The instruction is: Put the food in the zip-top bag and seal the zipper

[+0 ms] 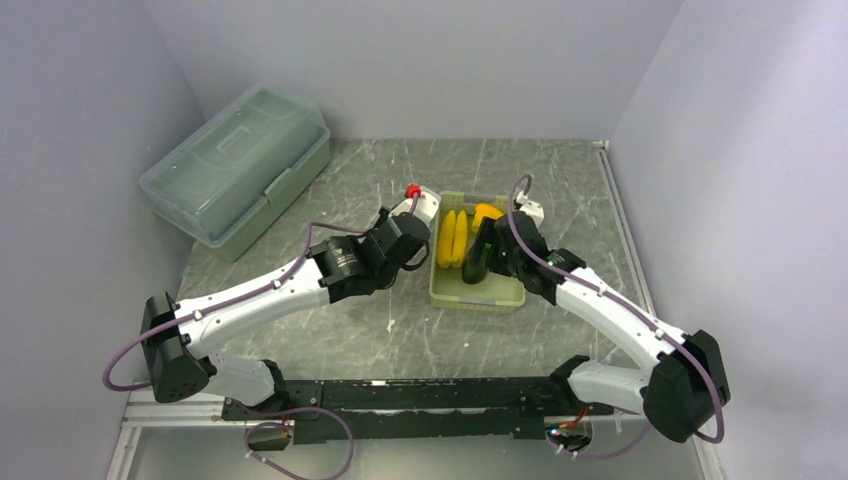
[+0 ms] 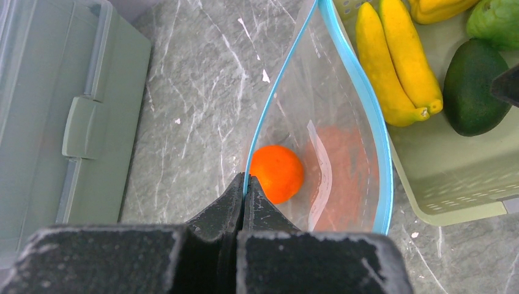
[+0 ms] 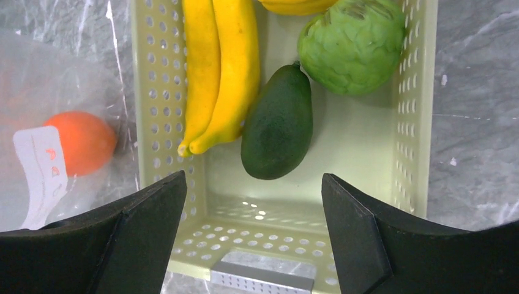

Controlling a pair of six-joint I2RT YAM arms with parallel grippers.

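The clear zip-top bag (image 2: 330,104) stands with its mouth open, and the teal-blue zipper (image 2: 373,110) curves round it. A round orange (image 2: 276,173) lies inside the bag; it also shows in the right wrist view (image 3: 82,142). My left gripper (image 2: 245,184) is shut on the bag's left zipper edge. Two yellow bananas (image 3: 223,73), a dark green avocado (image 3: 278,122), a light green round piece (image 3: 352,46) and another yellow piece (image 3: 294,5) lie in the pale basket (image 3: 416,92). My right gripper (image 3: 254,177) is open and empty above the basket's near end, just short of the avocado.
The basket (image 1: 475,300) sits mid-table, right of the bag. A large translucent lidded storage box (image 1: 235,160) stands at the back left. Grey walls close in the table on three sides.
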